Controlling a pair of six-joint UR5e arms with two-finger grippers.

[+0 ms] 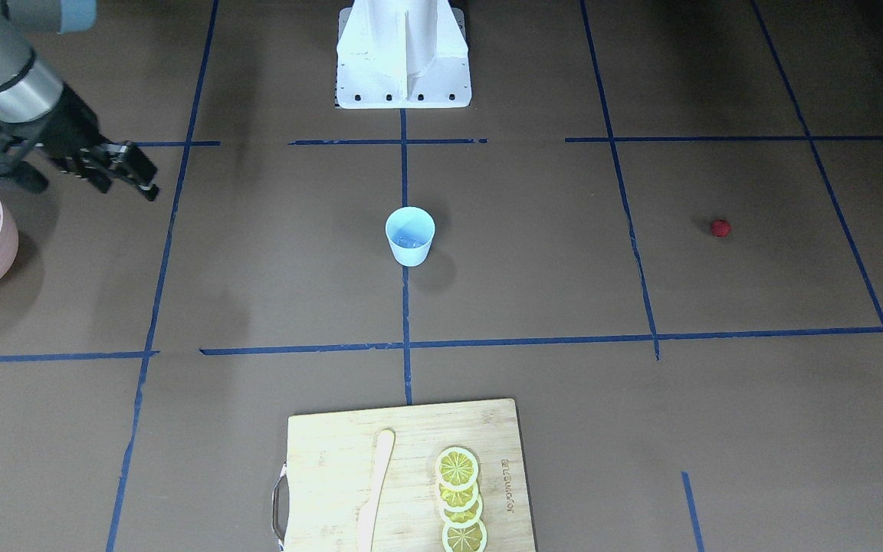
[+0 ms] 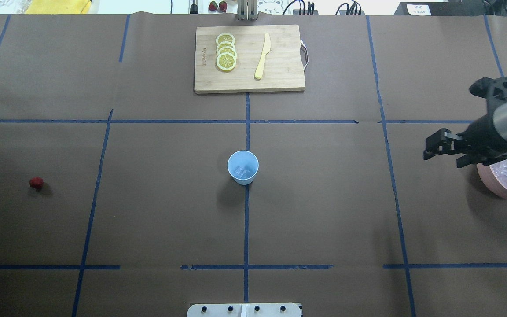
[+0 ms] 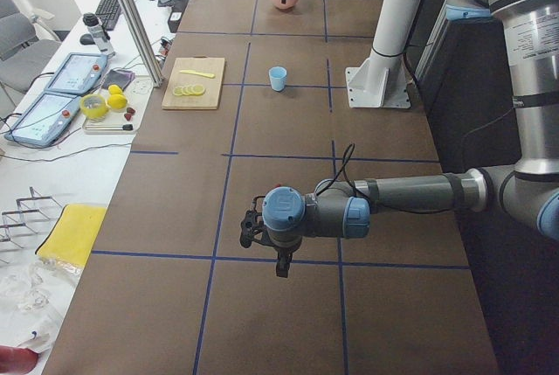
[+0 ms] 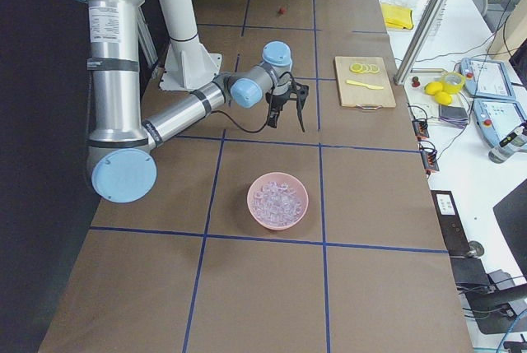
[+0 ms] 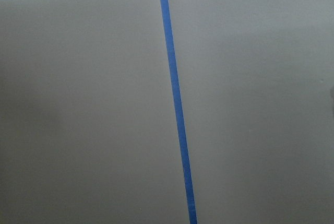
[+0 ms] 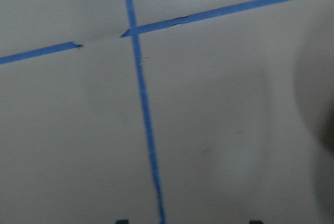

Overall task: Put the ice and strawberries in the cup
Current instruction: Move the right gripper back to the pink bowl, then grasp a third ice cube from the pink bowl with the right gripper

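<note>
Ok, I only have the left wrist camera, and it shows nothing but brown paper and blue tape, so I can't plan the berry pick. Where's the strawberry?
Observer: The strawberry lies alone on the table on the robot's left side, well away from the cup at the centre.
Operator: Is there any ice in the cup?
Observer: Yes, a few ice cubes sit in its bottom.
Operator: And where's the right arm?
Observer: The right gripper hangs above the table between the pink bowl and the cup, nearer the bowl. Its jaws are apart with nothing in them.
</note>
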